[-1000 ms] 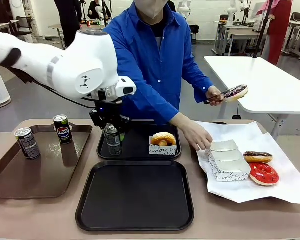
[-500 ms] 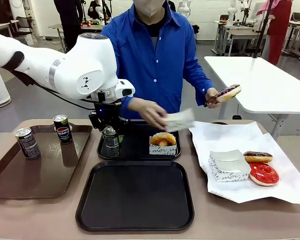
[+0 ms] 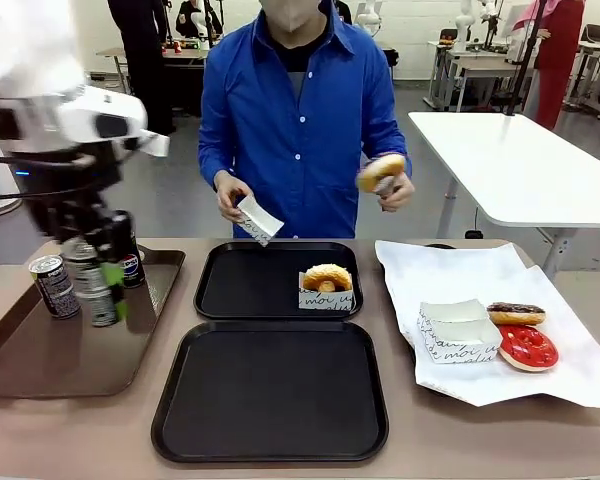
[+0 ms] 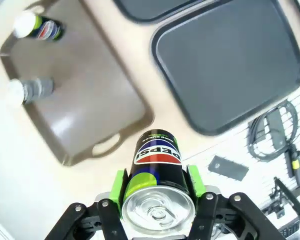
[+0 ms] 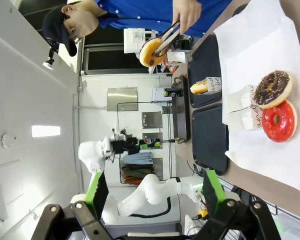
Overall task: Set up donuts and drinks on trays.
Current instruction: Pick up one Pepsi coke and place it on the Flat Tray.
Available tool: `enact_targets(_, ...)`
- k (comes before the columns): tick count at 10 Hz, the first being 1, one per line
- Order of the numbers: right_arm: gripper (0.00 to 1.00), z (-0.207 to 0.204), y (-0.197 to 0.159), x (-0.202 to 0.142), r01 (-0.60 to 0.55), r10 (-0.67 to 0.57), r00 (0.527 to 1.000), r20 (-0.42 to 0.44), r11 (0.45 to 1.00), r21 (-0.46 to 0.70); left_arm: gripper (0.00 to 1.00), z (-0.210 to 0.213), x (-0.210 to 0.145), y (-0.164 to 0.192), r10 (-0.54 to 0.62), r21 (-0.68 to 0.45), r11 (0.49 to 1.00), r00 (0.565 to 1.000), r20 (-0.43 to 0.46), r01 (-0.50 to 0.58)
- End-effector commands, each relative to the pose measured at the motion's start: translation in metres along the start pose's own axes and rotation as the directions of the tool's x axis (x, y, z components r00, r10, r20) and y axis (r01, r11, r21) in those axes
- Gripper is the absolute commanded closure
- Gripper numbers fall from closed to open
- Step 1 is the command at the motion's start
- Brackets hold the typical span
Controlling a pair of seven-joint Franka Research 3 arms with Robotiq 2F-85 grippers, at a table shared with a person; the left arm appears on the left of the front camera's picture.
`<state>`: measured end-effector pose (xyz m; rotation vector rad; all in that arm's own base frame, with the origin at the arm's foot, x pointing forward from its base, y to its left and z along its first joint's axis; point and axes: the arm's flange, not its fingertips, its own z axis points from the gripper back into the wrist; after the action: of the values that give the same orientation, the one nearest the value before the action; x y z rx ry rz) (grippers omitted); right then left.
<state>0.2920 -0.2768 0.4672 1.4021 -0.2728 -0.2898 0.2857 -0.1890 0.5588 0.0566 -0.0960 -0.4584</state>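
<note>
Can in L hand now at brown tray.

Grey floor, white table at right, white back wall (more desks before it), bright even light.

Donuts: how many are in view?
4: boxed donut on the far black tray, chocolate donut and red-iced donut on the white paper, chocolate donut in the person's tongs. Boxes may hide more.
</note>
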Motion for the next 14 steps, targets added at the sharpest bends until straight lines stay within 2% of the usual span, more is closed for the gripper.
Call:
enact_targets(1,0.0,0.0,0.0,-0.001,-0.001,0.001,1.0,-0.001,1.0,0.014,0.41,0.0,-0.022,0.001,-0.031,0.052,0.998,0.998,0.055,0.029)
enact_targets(6,0.0,0.0,0.0,-0.001,-0.001,0.001,1.0,-0.001,1.0,0.014,0.41,0.008,-0.035,0.006,0.013,0.041,0.999,0.994,0.106,-0.017)
enact_targets(8,0.0,0.0,0.0,-0.001,-0.001,0.001,1.0,-0.001,1.0,0.014,0.41,0.009,-0.033,0.007,0.045,0.082,0.995,0.992,0.117,-0.054)
enact_targets(9,0.0,0.0,0.0,-0.001,-0.001,0.001,1.0,-0.001,1.0,0.014,0.41,0.01,-0.035,0.004,0.007,0.043,0.999,0.997,0.083,-0.01)
enact_targets(14,0.0,0.0,0.0,-0.001,-0.001,0.001,1.0,-0.001,1.0,0.014,0.41,0.009,-0.034,0.004,0.013,0.046,0.999,0.996,0.083,-0.017)
